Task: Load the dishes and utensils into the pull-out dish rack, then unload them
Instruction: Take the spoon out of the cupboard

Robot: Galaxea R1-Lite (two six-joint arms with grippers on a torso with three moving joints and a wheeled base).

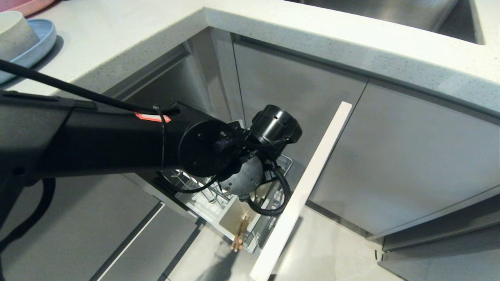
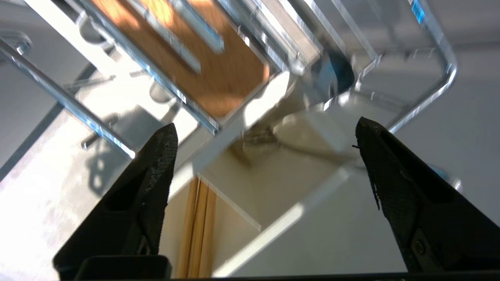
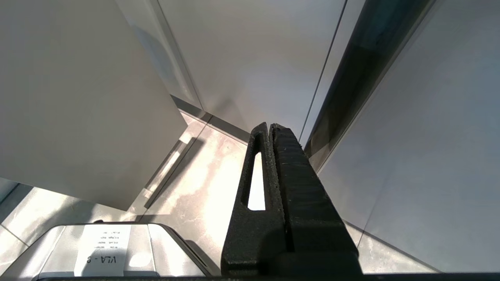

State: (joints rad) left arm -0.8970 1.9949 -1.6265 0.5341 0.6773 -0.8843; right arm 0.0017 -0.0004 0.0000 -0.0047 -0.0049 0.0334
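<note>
The pull-out dish rack (image 1: 195,195) stands drawn out from the corner cabinet, its door front (image 1: 308,183) edge-on. My left arm reaches over it, and its wrist hides most of the basket. A few wooden chopsticks (image 1: 239,238) stand in the white caddy (image 1: 230,218). In the left wrist view my left gripper (image 2: 265,125) hangs open and empty above the caddy (image 2: 281,187), with the chopsticks (image 2: 197,230) below one finger. A blurred shape (image 2: 258,138) lies in the other compartment; I cannot tell what it is. The off-white bowl (image 1: 13,35) sits on the pale-blue plate (image 1: 43,43) on the counter. My right gripper (image 3: 269,127) is shut, parked low.
The rack's wooden strip (image 2: 218,78) and chrome wires (image 2: 437,89) lie beyond the caddy. A pink plate (image 1: 27,4) sits at the counter's far left. The countertop (image 1: 312,35) wraps the corner, with a sink (image 1: 390,11) behind. Grey cabinet doors (image 1: 410,156) flank the rack.
</note>
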